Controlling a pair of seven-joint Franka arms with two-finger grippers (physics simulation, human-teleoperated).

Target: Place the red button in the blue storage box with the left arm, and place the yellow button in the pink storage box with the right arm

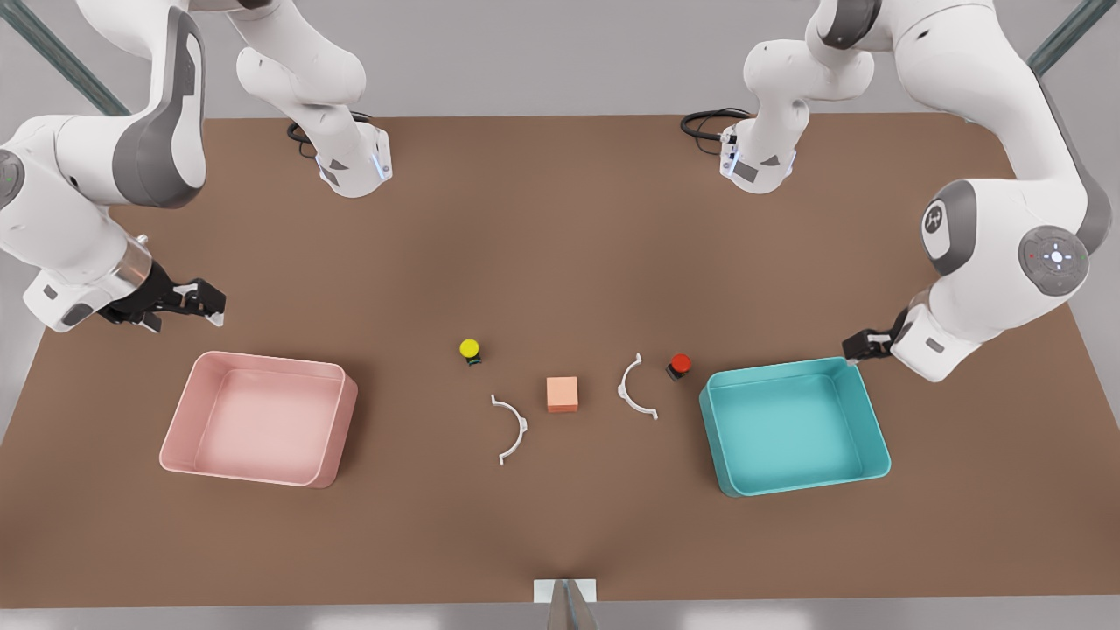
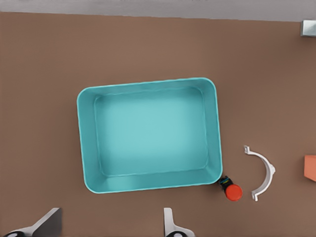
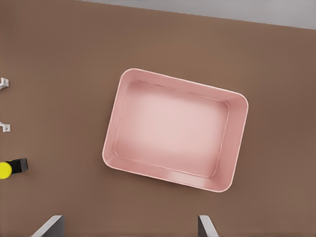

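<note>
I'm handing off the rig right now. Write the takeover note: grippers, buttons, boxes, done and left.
Left gripper: open, empty, above the far edge of the teal-blue plastic storage box.
Right gripper: open, empty, beyond the pale pink plastic storage box.
Small red-capped button: on the table beside the blue box.
Small yellow-capped button: on the table, mid-table.
Done: nothing; both boxes empty.
Left: both picks and placements.

We log the pink storage box (image 1: pixel 259 418) at table's nine o'clock, the blue storage box (image 1: pixel 794 426) at three, the cube (image 1: pixel 563 394) central; yellow button (image 1: pixel 470 350) at the cube's ten, red button (image 1: pixel 679 364) at its two.
</note>
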